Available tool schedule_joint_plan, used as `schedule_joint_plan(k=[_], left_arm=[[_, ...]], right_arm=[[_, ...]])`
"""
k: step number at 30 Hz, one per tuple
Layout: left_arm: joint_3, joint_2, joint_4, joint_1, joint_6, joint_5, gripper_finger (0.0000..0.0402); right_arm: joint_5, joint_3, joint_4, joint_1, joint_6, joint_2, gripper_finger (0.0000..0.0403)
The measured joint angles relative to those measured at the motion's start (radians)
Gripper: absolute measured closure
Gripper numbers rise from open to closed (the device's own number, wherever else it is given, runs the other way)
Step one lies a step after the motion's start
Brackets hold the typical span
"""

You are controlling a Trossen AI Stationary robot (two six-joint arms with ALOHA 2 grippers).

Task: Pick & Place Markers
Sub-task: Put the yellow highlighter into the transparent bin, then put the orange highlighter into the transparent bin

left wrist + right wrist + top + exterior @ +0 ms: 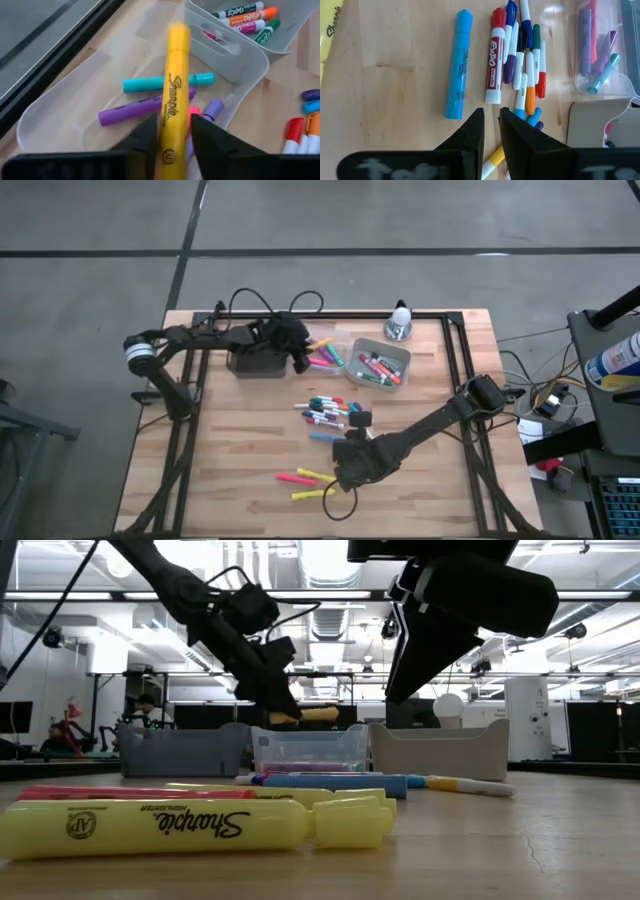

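My left gripper (174,120) hovers over a clear bin (60,110) at the table's far middle. It is shut on a yellow marker (175,75). Teal (150,83), purple (130,111) and pink markers lie in that bin. Several loose markers (328,412) lie on the table's middle, with a blue one (458,65) beside them. Yellow and pink ones (305,478) lie nearer the front. My right gripper (491,112) hangs above the pile's right end. A narrow gap separates its fingers, with nothing in it. My left gripper has the yellow marker's barrel (172,137) between its two fingers, near the end with the small round logo. The marker runs along the fingers and sticks out past their tips (305,715). It is roughly level and clear of the bin below.
A dark grey bin (258,363) stands left of the clear one. A pale bin (378,367) with several markers stands to its right. A small white and silver object (400,320) sits at the far edge. Black frame rails (455,370) run along the table's sides.
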Motion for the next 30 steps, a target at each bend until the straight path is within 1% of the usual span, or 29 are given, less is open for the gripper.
schedule_joint_plan(k=[3,6,11,16,18,21,25,30], left_arm=[[0.018,0.005,-0.012,-0.001,0.000,0.000,0.0249],[0.038,-0.002,-0.036,-0.001,-0.008,0.000,0.0225],[0.052,-0.054,-0.161,-0.018,-0.001,0.009,0.0220],[0.051,-0.138,-0.278,-0.087,-0.011,0.062,0.0219],[0.051,-0.172,-0.316,-0.136,-0.019,0.064,0.0219],[0.051,-0.219,-0.377,-0.238,-0.015,0.071,0.0219],[0.050,-0.259,-0.384,-0.404,-0.036,0.068,0.0219],[0.043,-0.262,-0.398,-0.647,-0.133,0.009,0.0219]], right_arm=[[0.000,0.000,-0.001,0.000,0.000,0.000,0.0351],[0.000,-0.002,-0.001,0.000,0.000,0.000,0.0351],[0.000,-0.002,-0.002,0.000,0.000,0.000,0.0351],[0.000,-0.003,-0.001,0.000,0.000,0.000,0.0351],[0.000,-0.003,-0.001,0.000,0.000,0.000,0.0351],[0.000,-0.003,-0.001,0.000,0.000,0.000,0.0351],[0.000,-0.003,-0.001,0.000,0.000,0.000,0.0351],[0.000,-0.003,-0.001,0.001,0.004,0.000,0.0351]])
